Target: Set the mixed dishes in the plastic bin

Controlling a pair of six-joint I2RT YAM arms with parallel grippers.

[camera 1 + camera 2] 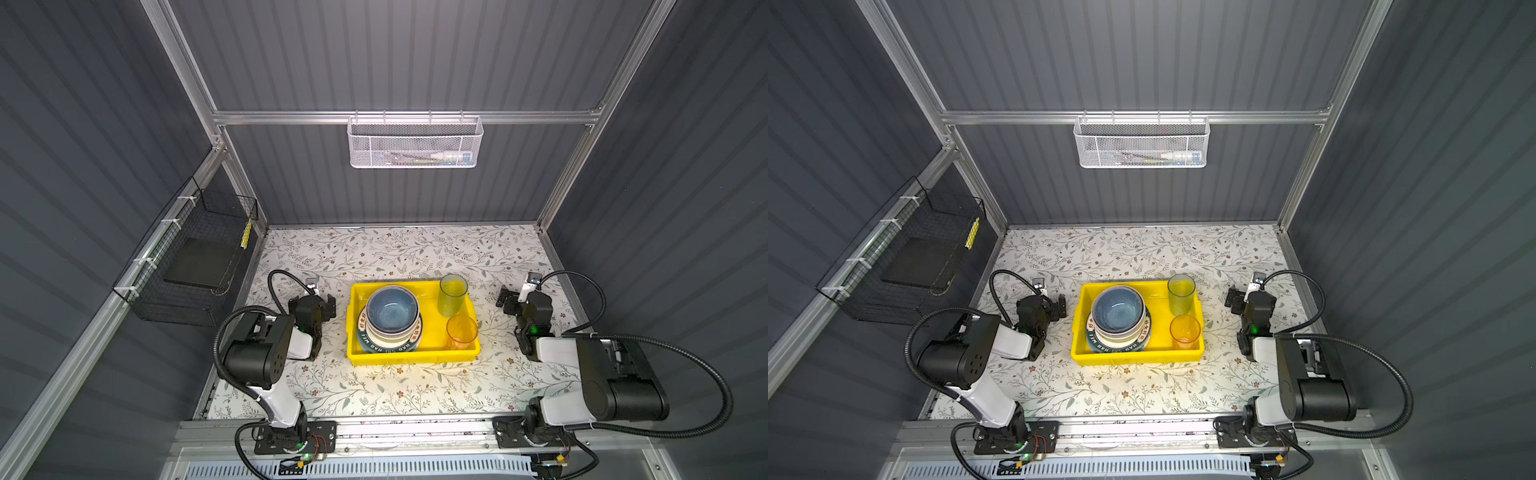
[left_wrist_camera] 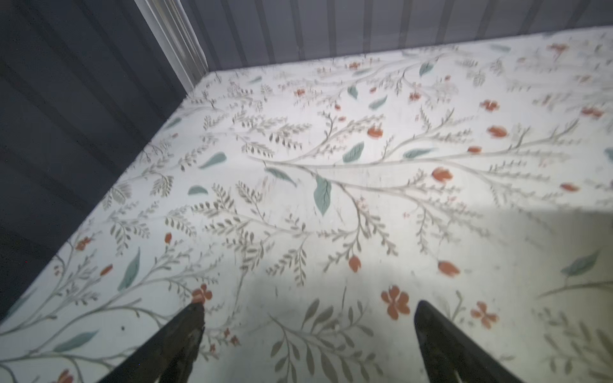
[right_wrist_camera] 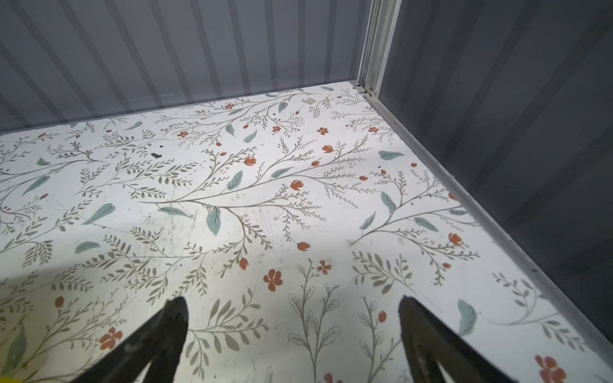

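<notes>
While the blue bowl (image 1: pixel 392 309) topped the stacked plates and bowls (image 1: pixel 388 338) beside 2 translucent tumblers (image 1: pixel 452 297) inside the yellow bin (image 1: pixel 415 358), left fingers (image 2: pixel 179 341) and right fingers (image 3: pixel 159 335) stood spread, empty, above the counter (image 1: pixel 374 390).

The dark-rimmed plate (image 1: pixel 1117 346) bears white letters, seemingly "HAR MEI".

A: Where is the stereo pair mounted?
B: High over the near edge, tilted steeply down. Both top views hold the whole floral tabletop (image 1: pixel 374 257), with the yellow bin (image 1: pixel 415 357) just below mid-frame.
A: And the wrist cameras?
B: Low and close to the table. One looks out past the left gripper (image 2: pixel 308 311), one past the right gripper (image 3: pixel 293 308), toward the back wall (image 2: pixel 365 26). The top views cover that far tabletop too.
</notes>
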